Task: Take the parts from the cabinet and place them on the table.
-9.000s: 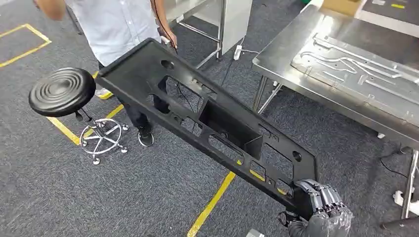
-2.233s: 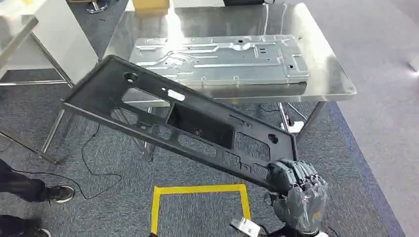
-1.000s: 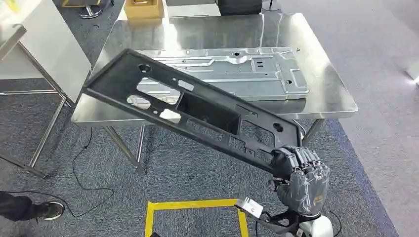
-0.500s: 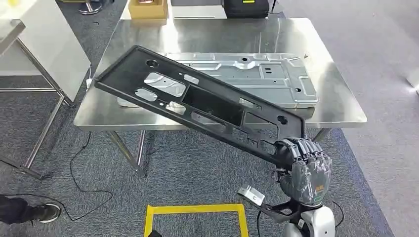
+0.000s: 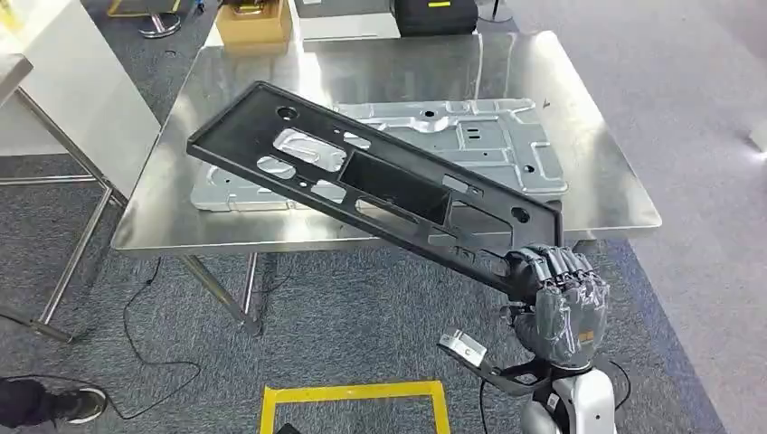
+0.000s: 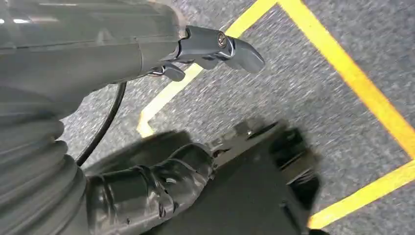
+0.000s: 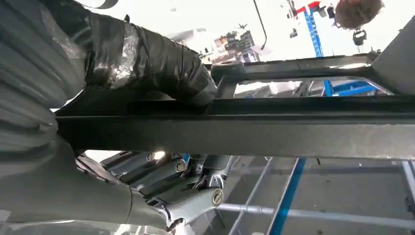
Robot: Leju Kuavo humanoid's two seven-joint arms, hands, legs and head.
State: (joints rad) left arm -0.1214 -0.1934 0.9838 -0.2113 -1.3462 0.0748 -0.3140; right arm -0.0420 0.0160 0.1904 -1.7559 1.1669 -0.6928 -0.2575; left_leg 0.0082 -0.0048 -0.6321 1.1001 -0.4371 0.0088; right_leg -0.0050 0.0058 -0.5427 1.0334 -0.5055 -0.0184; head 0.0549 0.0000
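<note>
From the left, the long black panel [image 5: 380, 185] begins with its far end raised over the steel worktop [image 5: 597, 194], above the silver pressed sheet [image 5: 493, 145] that already lies there. It slopes down to the right, off the worktop's near edge, to the right robot hand [image 5: 552, 294], which grips its near corner. The panel is carried, not yet set down.

The risk I judge greatest is leverage: one grip at the very end of a long part (nearly all its length hangs away from the fingers) could let it twist or slip. Lowered as it stands, the far end may also land on the silver sheet and scrape or shift it instead of meeting bare steel.

The right wrist view gives what the head view cannot: the thumb [image 7: 156, 63] pressed on one face of the panel's edge rail [image 7: 293, 129] with lighter fingers [image 7: 161, 174] curled beneath. The left wrist view shows the left robot hand [image 6: 147, 191] over carpet with yellow tape [image 6: 352, 78]; it seems to hold nothing, though blur leaves me unable to tell.
</note>
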